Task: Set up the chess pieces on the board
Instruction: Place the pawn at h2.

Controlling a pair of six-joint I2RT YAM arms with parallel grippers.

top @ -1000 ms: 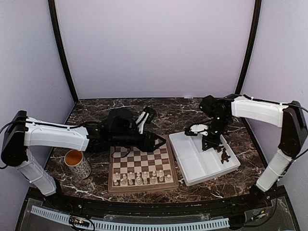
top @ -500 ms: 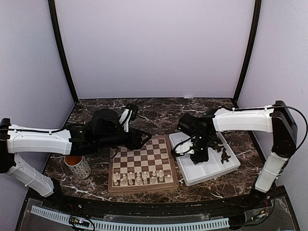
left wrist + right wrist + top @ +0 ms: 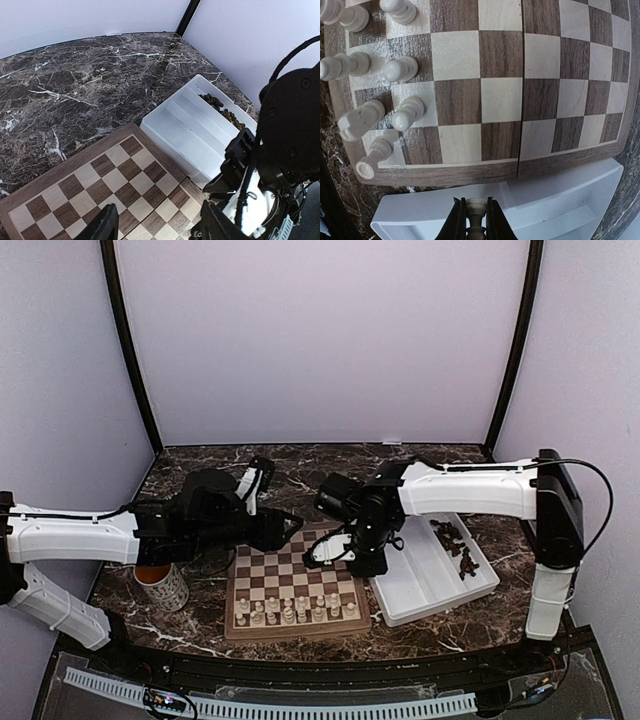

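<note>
Right gripper [image 3: 475, 220] swings from tray [image 3: 420, 585] to board [image 3: 290, 628], clamping pale piece [image 3: 476, 204]; left gripper [image 3: 160, 227] gapes, empty. Dark pieces [image 3: 452, 538] all unplaced.

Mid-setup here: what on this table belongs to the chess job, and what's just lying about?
Job: board; cream pieces on its near rows; one cream piece in the right fingers; dark pieces in the white tray.
Lying about: cup left of the board; the tray itself, just a holder.
</note>
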